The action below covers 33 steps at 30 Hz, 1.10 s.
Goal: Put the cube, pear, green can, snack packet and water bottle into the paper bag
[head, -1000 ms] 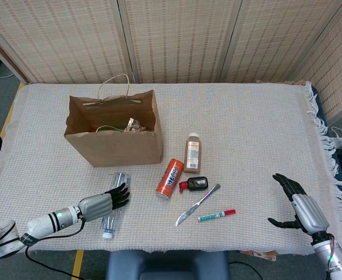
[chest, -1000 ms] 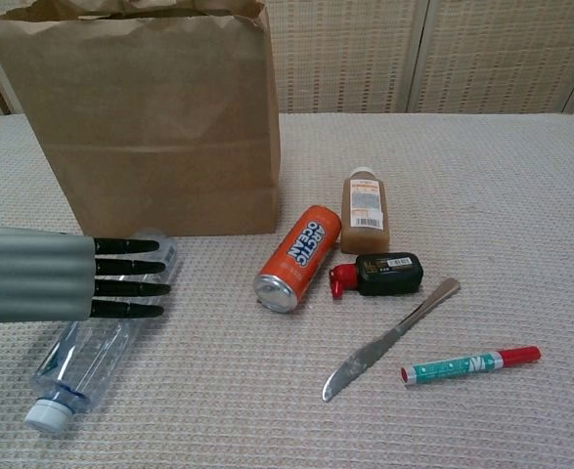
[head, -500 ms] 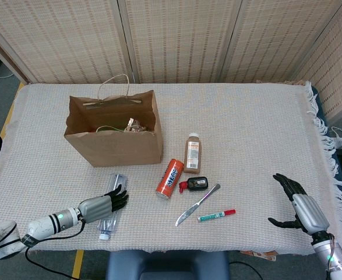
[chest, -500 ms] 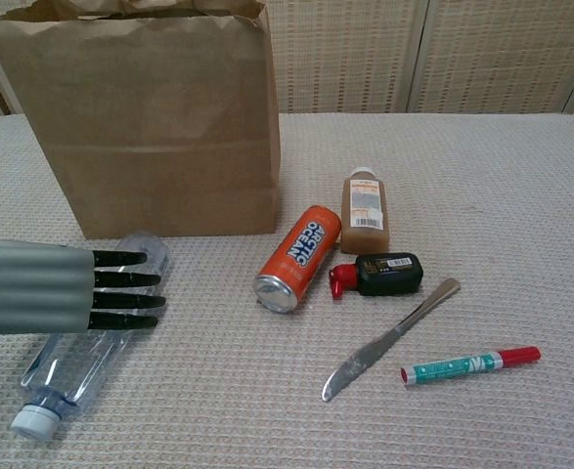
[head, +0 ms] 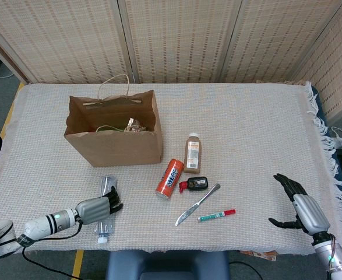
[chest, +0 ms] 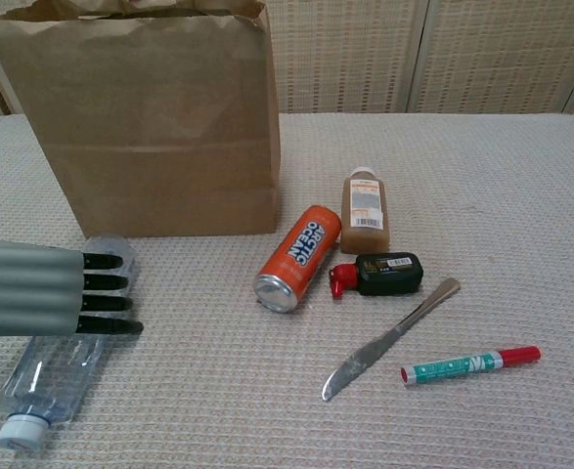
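Head view shows one paper bag point(head: 113, 137), one water bottle point(head: 104, 211) before it under the left hand's point(head: 96, 208) curling fingers, right hand point(head: 297, 206) spread, empty.

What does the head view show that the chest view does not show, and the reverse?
Only the head view shows the right hand, open near the table's right edge, the bag's handles and some contents inside the bag, too unclear to name. Only the chest view lets one read "ARCTIC OCEAN" on the orange can, and shows the bag's front wall close. Both show the paper bag, the left hand over the lying water bottle, the brown bottle, the small black bottle, the knife and the marker.
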Available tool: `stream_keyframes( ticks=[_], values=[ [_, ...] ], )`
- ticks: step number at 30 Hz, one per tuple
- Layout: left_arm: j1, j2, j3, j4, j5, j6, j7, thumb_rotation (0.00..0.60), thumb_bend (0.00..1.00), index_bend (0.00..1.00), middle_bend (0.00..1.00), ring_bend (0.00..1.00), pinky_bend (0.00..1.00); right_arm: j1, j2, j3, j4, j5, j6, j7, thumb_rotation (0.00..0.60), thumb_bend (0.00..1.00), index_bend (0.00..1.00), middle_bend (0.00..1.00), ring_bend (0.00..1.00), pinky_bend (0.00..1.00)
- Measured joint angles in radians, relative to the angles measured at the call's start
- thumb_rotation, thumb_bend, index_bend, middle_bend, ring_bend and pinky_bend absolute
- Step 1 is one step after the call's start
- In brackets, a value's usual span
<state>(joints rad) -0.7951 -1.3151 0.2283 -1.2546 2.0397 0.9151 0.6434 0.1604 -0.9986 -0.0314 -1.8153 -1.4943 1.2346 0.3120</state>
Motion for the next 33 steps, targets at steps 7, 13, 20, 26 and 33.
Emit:
stream_keyframes(
  ticks=[7,13,20,26,33],
  values=[
    [0.053,0.076,-0.033,-0.018,-0.092,0.085,-0.066,0.6,0.72,0.67,0.65,0.61,0.72,-0.002,0.003,0.001,0.001,-0.001,0.005,0.005,0.6,0.04,0.0,0.0,0.0,0.0],
    [0.13,0.117,-0.052,0.008,-0.176,0.161,-0.147,0.6,0.72,0.67,0.65,0.61,0.72,-0.004,0.001,-0.001,0.002,-0.006,0.007,-0.002,0.6,0.04,0.0,0.0,0.0,0.0],
    [0.238,0.077,-0.128,0.029,-0.358,0.266,-0.264,0.6,0.72,0.67,0.65,0.61,0.7,-0.007,-0.004,-0.002,0.003,-0.006,0.012,-0.017,0.6,0.04,0.0,0.0,0.0,0.0],
    [0.328,-0.028,-0.287,0.049,-0.582,0.386,-0.364,0.6,0.72,0.68,0.64,0.61,0.69,-0.012,-0.003,-0.004,0.003,-0.006,0.015,-0.021,0.6,0.04,0.0,0.0,0.0,0.0],
    [0.362,-0.099,-0.503,-0.055,-0.809,0.454,-0.492,0.6,0.72,0.67,0.64,0.61,0.69,-0.014,-0.001,-0.004,0.004,-0.004,0.017,-0.015,0.6,0.04,0.0,0.0,0.0,0.0]
  ],
)
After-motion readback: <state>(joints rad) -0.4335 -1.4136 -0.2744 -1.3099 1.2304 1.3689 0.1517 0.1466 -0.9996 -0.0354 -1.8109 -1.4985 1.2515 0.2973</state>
